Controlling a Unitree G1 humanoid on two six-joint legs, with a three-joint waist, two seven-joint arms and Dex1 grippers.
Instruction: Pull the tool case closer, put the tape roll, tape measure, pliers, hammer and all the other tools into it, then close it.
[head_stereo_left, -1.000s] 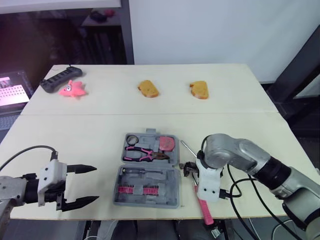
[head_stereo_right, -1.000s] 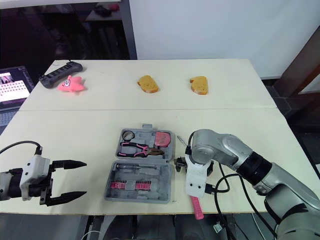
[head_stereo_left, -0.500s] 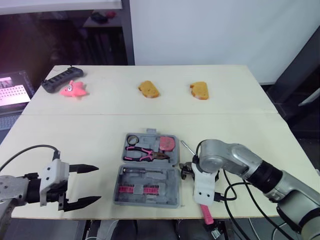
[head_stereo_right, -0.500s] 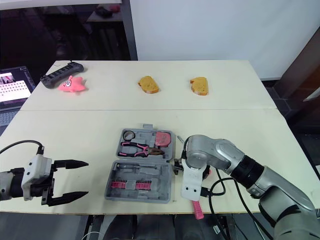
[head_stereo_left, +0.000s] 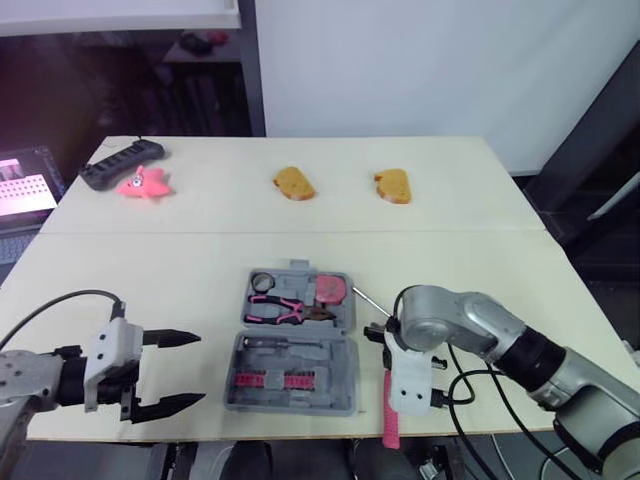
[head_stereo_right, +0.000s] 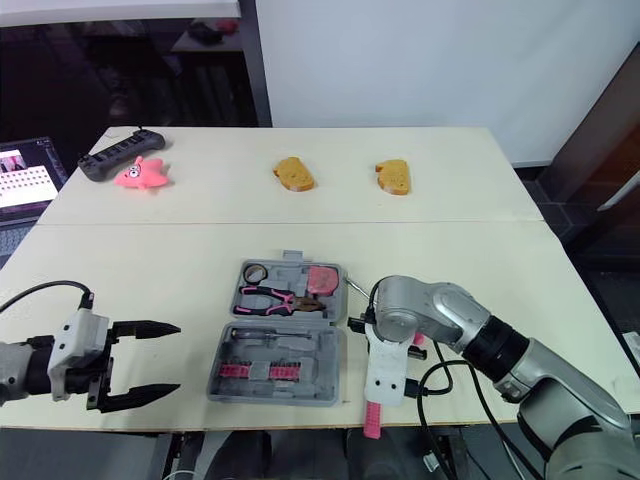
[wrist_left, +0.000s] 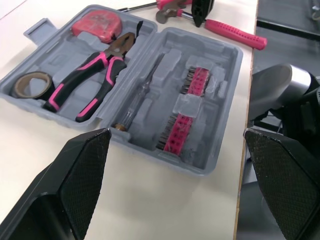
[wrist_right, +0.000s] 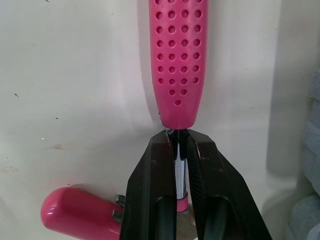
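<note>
- 2 halves of the tool case (head_stereo_left: 295, 345) are laid open flat, at the front centre of the worktop (head_stereo_left: 150, 260).
- In the far half 3 items are seated: tape roll (head_stereo_left: 264, 280) at the robot's left, pliers (head_stereo_left: 285, 308) w/ pink grips in the middle, red tape measure (head_stereo_left: 333, 289) at the right.
- In the near half pink bit strips (head_stereo_left: 270, 380) are held, w/ a slim tester (wrist_left: 140, 100) in the slot next to the hinge.
- The hammer (wrist_right: 176, 60) is lying on the worktop just right of the case. Its pink grip is pointed toward the robot, and the grip's end reaches the worktop's front edge.
- The right tool (wrist_right: 177, 137) is clenched on the hammer's metal shaft, right where the pink grip ends.
- A screwdriver (head_stereo_left: 363, 297) is lying by the case's right side, close to the hammer head. Its shaft is angled toward the tape measure corner.
- The left tool (head_stereo_left: 200, 368) is released, fingers spread wide. It is held low over the worktop's front edge, well left of the case, w/ nothing between the fingers.
- At the far side 2 orange bread-like pieces (head_stereo_left: 294, 182) (head_stereo_left: 393, 184) are seen.
- At the far left corner a pink plush toy (head_stereo_left: 142, 181) is lying against a black power strip (head_stereo_left: 120, 163).
</note>
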